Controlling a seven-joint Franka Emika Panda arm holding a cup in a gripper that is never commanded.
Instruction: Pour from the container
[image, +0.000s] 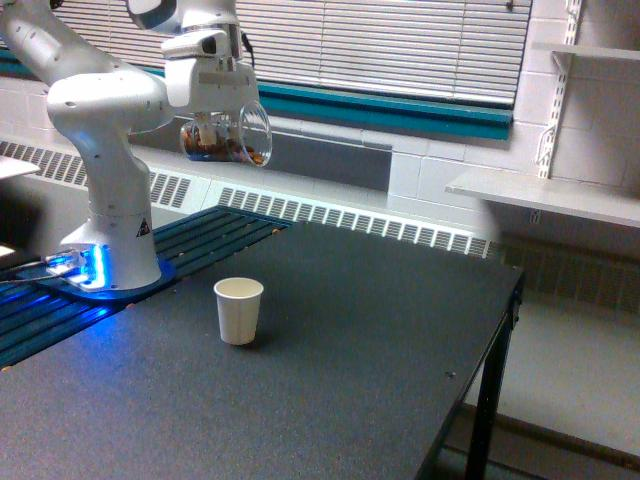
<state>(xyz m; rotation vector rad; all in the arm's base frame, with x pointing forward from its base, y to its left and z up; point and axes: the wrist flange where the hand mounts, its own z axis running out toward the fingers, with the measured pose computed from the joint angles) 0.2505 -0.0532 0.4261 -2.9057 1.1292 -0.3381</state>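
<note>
We see the container (226, 138) held high in the gripper (212, 122), whose jaws clamp its wall. It lies tipped nearly sideways, mouth toward the exterior view's right, brown bits pooled along its low side, none spilling. The paper cup (239, 310) stands on the table (330, 380), below. We find no readable writing.

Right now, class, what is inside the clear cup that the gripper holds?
Brown granular bits lie along the lower side of the tilted clear cup, seen through its wall. The gripper covers part of the cup, so the full amount cannot be seen.
</note>
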